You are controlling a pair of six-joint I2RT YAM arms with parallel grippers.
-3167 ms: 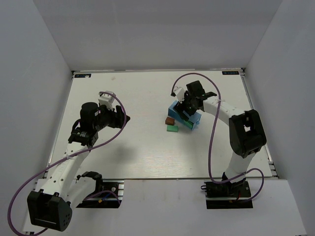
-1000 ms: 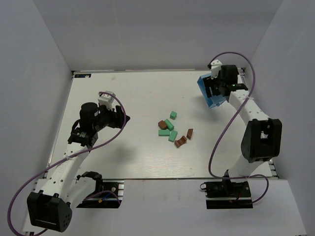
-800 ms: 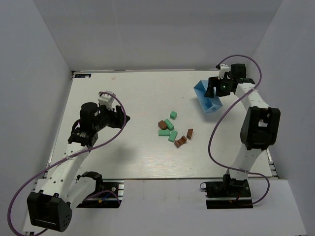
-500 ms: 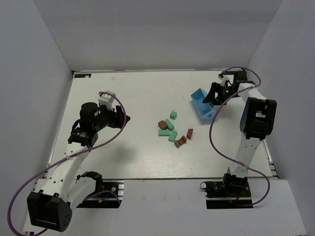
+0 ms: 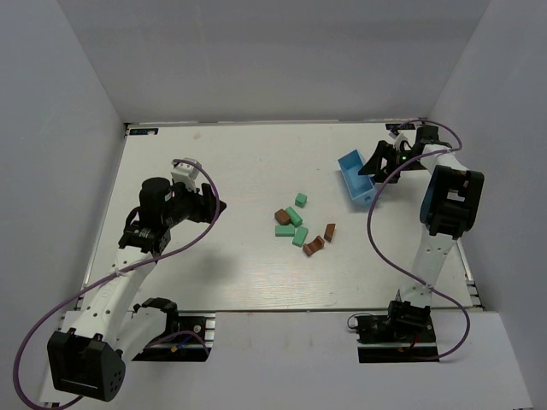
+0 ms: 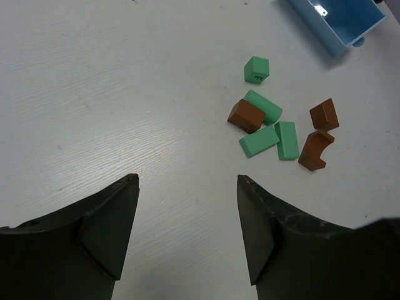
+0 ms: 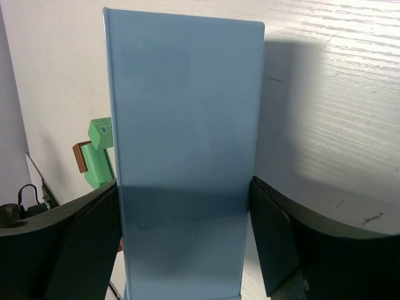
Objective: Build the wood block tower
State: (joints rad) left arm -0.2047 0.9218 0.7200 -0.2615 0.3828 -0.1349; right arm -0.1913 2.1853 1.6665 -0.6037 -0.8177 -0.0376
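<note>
Several wood blocks (image 5: 300, 237), mint-green and reddish-brown, lie loose in a small cluster at the table's middle; the left wrist view shows them (image 6: 259, 141) ahead and to the right of my fingers. No tower is in view. My left gripper (image 5: 208, 203) (image 6: 186, 181) hovers open over bare table to their left, with nothing between its fingers. At the back right, my right gripper (image 5: 378, 166) (image 7: 184, 182) is shut on the small blue box (image 5: 354, 176) (image 7: 187, 125), one finger against each side wall.
The blue box (image 6: 337, 22) is held low over the table near the right wall (image 5: 504, 171). Grey walls close in the table on the left, back and right. The right arm's purple cable (image 5: 372, 231) loops over the table's right side.
The right arm carried the blue box from over the table's middle to the back right and brought it down level near the table. The blocks now lie spilled at the middle. Left arm unmoved.
</note>
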